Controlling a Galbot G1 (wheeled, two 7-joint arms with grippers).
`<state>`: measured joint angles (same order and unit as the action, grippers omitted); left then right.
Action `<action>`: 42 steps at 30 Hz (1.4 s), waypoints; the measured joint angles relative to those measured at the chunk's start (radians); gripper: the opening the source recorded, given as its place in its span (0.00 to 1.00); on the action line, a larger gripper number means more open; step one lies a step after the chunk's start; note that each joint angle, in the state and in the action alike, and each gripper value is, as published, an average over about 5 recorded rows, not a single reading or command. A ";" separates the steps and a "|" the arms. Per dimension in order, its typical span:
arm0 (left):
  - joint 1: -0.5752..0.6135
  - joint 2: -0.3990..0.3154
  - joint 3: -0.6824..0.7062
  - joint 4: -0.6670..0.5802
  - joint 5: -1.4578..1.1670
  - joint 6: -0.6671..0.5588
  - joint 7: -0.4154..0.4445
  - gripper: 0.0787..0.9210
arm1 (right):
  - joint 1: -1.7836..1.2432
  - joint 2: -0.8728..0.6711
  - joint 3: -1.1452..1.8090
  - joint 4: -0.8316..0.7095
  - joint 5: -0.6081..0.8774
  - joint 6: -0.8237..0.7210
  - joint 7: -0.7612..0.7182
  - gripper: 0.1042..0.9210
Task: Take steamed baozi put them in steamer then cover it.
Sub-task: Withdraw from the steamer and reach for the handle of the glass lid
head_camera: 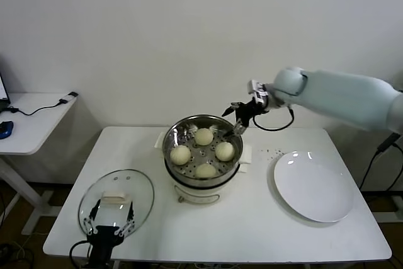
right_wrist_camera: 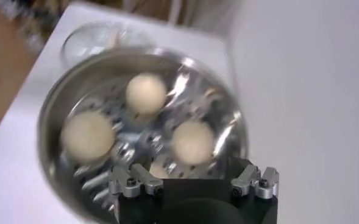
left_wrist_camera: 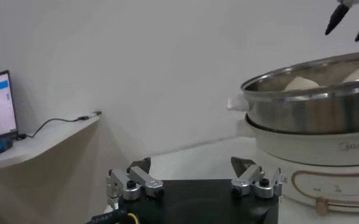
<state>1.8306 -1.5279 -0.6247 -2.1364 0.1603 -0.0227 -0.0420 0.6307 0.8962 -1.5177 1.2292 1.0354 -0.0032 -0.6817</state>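
Four buns (head_camera: 203, 136) sit in the steamer (head_camera: 173, 135); the right wrist view hides part of the fourth. Right gripper (head_camera: 237, 116) is wide open, empty, above the far rim. Left gripper (head_camera: 113, 217) is open, empty, over the lid (head_camera: 142, 188); handle's long axis runs left-right. Plate (head_camera: 313, 185) shows in the head view only.

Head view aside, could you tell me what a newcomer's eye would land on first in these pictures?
The shiny steamer at the table's middle, holding four pale buns. The right gripper hangs open over its far rim. The glass lid lies at the near left corner, the open left gripper by it; an empty plate sits right.
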 measured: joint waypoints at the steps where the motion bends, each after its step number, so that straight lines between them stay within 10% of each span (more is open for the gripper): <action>1: -0.001 0.000 0.000 0.000 0.002 0.000 0.000 0.88 | -0.028 -0.028 0.035 0.018 0.002 0.016 0.032 0.88; 22: -0.035 -0.006 -0.037 -0.017 0.225 -0.003 0.049 0.88 | -1.094 -0.239 1.229 0.316 -0.097 0.136 0.402 0.88; 42: -0.125 0.010 -0.113 0.138 1.199 -0.063 0.011 0.88 | -1.784 -0.024 1.956 0.391 -0.286 0.114 0.402 0.88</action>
<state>1.7060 -1.5181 -0.7376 -1.9984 1.3595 -0.0853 -0.0307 -1.1530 0.8721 0.4380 1.6200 0.7494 0.1112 -0.2796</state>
